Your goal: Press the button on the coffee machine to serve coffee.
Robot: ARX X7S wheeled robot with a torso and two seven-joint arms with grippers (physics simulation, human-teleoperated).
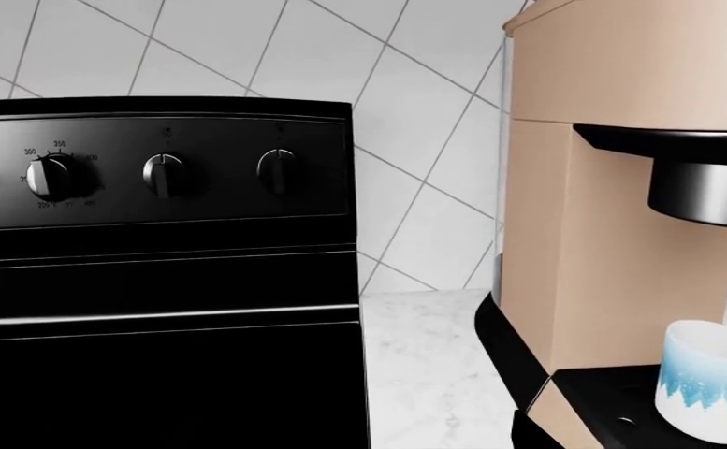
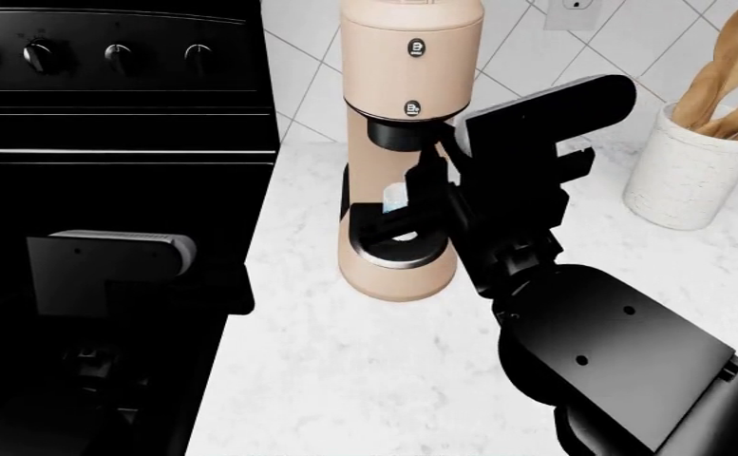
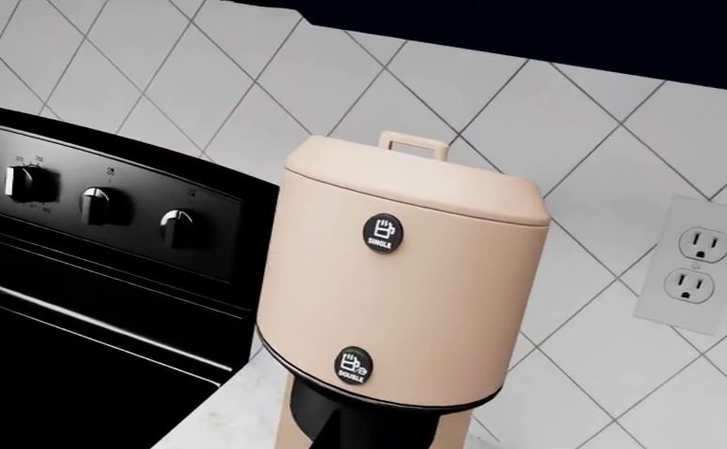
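The beige-pink coffee machine (image 2: 401, 142) stands on the marble counter, with an upper button (image 2: 416, 47) and a lower button (image 2: 412, 108) on its front. A white and blue mug (image 2: 395, 198) sits on its black drip tray (image 2: 394, 252) under the brew head. My right gripper (image 2: 427, 185) is close in front of the brew head, below the lower button, and looks shut on nothing. In the right wrist view the machine (image 3: 400, 281) shows its SINGLE button (image 3: 382, 231) and DOUBLE button (image 3: 355, 365). My left gripper (image 2: 232, 285) is a dark shape low against the stove; its jaws are not discernible.
A black stove (image 2: 115, 114) with knobs stands directly left of the machine, also in the left wrist view (image 1: 151, 262). A white utensil crock (image 2: 691, 171) holding wooden spoons stands at the back right. The tiled wall carries an outlet (image 3: 700, 267). The marble counter (image 2: 343, 380) extends toward me.
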